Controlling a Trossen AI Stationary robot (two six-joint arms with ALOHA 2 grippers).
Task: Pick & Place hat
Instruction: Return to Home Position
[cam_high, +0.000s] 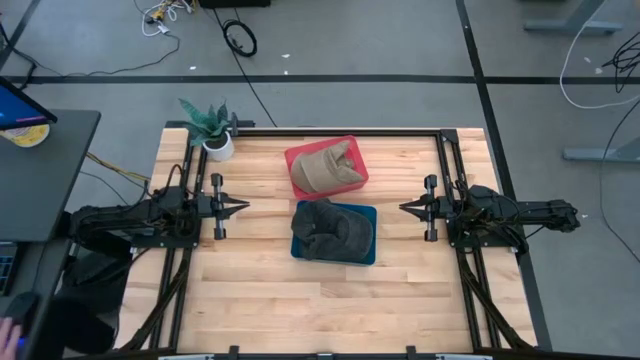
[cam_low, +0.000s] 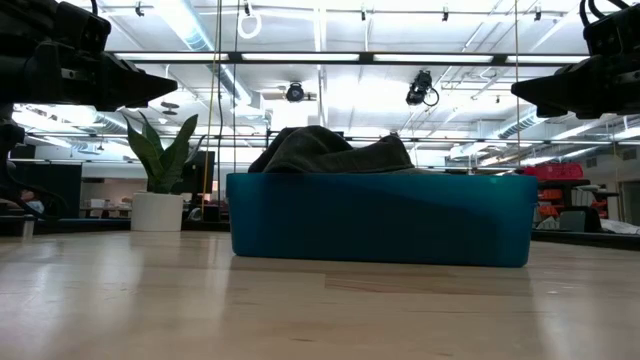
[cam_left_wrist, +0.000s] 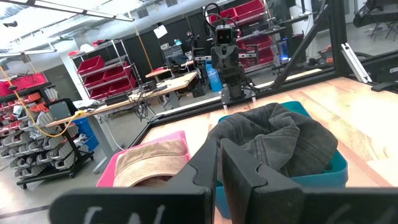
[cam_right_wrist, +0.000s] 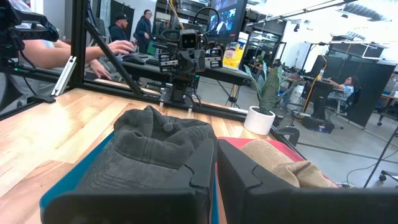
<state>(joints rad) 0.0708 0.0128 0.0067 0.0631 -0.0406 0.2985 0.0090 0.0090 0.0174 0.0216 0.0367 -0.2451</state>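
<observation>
Both pairs of jaws are pressed together and hold nothing: the left gripper (cam_high: 238, 207) and the right gripper (cam_high: 406, 208) each taper to a closed point, and they face one another across the middle of the light wooden slatted table (cam_high: 260, 300). Each dark arm lies level along its own side of the table, well apart from the bins. Between the two grippers, nearer the front edge, sits the blue rectangular plastic bin (cam_high: 365, 258), and a dark grey fabric cap (cam_high: 330, 228) fills it and rises above its rim. Just behind it, tilted a little and close to its back edge, stands the red rectangular plastic bin (cam_high: 358, 158) with the brown fabric cap (cam_high: 318, 172) lying inside. At the back left corner stands a small green plant in a white pot (cam_high: 215, 142).
</observation>
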